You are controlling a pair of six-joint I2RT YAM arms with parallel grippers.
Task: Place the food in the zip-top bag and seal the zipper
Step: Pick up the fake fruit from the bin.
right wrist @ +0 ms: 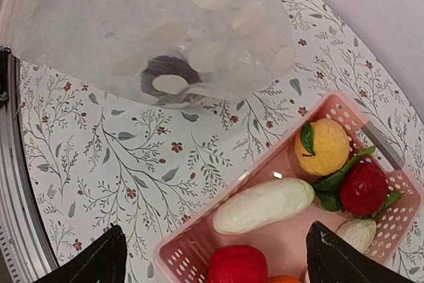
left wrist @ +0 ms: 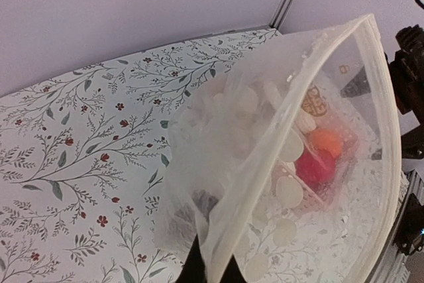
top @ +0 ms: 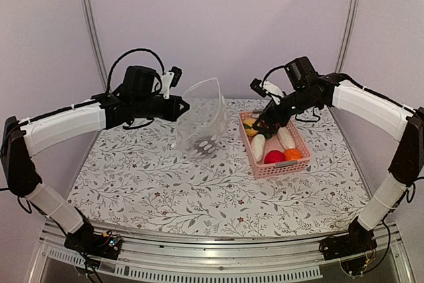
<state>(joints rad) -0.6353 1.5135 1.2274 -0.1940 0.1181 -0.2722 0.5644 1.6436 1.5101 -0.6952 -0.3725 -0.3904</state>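
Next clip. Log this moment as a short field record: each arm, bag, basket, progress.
left gripper: shut on the clear crinkly plastic zip-top bag, holding it upright
right gripper: jaws open, empty, over the pink lattice plastic basket
food in basket: white long piece, yellow-orange round piece, red leafy piece, others
bag contents: apparently one dark piece at the bottom
zipper: unsealed, mouth open

The zip-top bag (top: pixel 202 114) is thin clear plastic, crinkled and a little glossy. The pink basket (top: pixel 281 169) is smooth lattice plastic. The food (right wrist: pixel 264 205) looks matt. The table (top: pixel 165 183) cover is matt, with printed flowers.
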